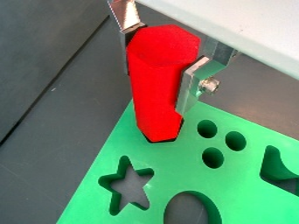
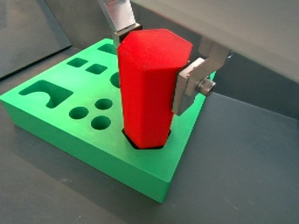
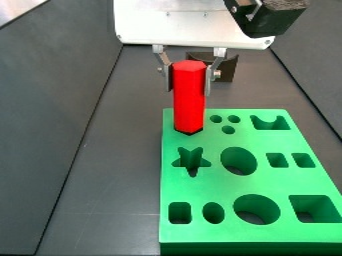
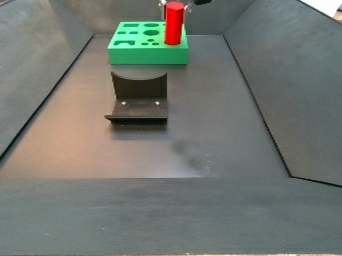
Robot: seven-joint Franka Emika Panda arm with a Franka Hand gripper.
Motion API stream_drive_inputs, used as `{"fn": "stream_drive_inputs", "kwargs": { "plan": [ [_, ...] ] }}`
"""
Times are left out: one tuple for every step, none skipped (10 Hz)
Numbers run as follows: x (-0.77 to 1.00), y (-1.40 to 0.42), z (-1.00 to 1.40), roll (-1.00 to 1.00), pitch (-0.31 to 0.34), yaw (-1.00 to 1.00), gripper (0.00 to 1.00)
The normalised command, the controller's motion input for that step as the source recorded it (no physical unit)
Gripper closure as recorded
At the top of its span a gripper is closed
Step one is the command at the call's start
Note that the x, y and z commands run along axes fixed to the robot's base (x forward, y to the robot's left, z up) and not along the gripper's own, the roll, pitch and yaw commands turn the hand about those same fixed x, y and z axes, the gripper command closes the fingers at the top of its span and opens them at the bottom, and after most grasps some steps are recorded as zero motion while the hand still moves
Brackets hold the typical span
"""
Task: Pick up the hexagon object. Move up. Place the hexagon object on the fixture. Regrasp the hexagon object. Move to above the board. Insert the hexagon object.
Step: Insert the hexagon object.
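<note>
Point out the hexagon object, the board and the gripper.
hexagon object [image 3: 187, 100], side view, middle of its red shaft.
board [image 3: 274, 185], side view, bare green top between cut-outs.
gripper [image 2: 156, 54], wrist view, midway between fingertips, clamped on the hexagon object.

The end effector [image 4: 174, 3] is cut off by the frame edge, its jaws unreadable there

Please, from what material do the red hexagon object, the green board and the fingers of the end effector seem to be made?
Hexagon object, held upright by the end effector at the board's corner: probably plastic, uniform matte red with soft highlights. Board: likely plastic too, flat saturated green, clean-edged cut-outs, no grain. Fingers: apparently metal, silvery and reflective, with a screw visible.
</note>
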Motion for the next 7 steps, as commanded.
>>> {"fn": "stream_drive_inputs", "kwargs": {
  "plan": [
    [0.21,-0.05,-0.68,0.2,-0.074,0.0,1.0],
    [0.17,-0.05,-0.8,0.22,-0.09,0.0,1.0],
    [0.03,0.0,-0.71,0.3,-0.05,0.0,1.0],
    [0.0,0.05,-0.47,0.32,0.0,0.0,1.0],
    [0.0,0.04,-0.42,0.3,0.0,0.0,1.0],
    [0.0,0.0,-0.44,0.3,0.0,0.0,1.0],
    [0.0,0.0,-0.56,0.39,0.0,-0.03,1.0]
  ]
}}
